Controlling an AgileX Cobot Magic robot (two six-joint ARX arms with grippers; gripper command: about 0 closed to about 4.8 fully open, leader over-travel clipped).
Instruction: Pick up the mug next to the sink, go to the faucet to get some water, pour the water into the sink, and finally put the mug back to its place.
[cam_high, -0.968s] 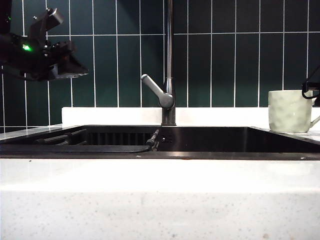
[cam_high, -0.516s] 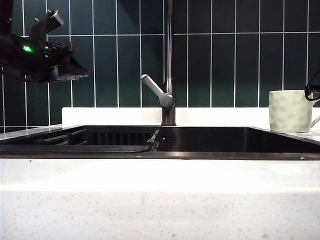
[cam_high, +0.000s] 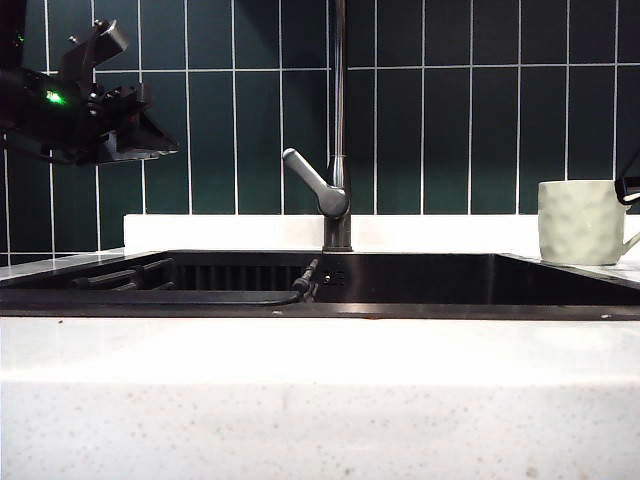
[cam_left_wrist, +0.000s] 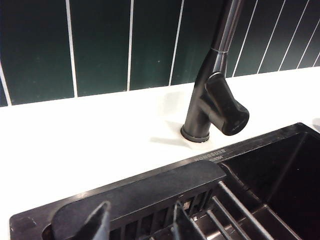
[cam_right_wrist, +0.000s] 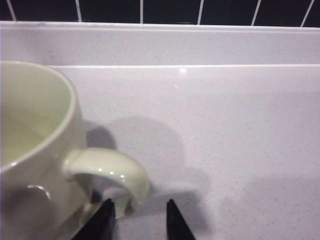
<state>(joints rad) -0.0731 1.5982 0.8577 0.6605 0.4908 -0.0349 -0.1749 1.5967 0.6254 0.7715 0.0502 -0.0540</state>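
Cream-white mug (cam_high: 581, 222) stands upright on the table (cam_high: 320, 400) at three o'clock of the sink (cam_high: 400, 280); right end effector (cam_right_wrist: 138, 219), released, flanks its handle (cam_right_wrist: 112, 172). Left end effector (cam_high: 105, 105), released, hangs at nine o'clock of the faucet (cam_high: 338, 150)

The left arm (cam_high: 85, 100) is black and boxy, with a green light glowing on its housing.

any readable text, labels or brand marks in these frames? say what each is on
Embossed marking on the sink rim below the faucet: too blurred to read.
Faint ring mark on the faucet lever's end: not legible.
Mug: no text visible.
Left gripper, right gripper: no markings visible.
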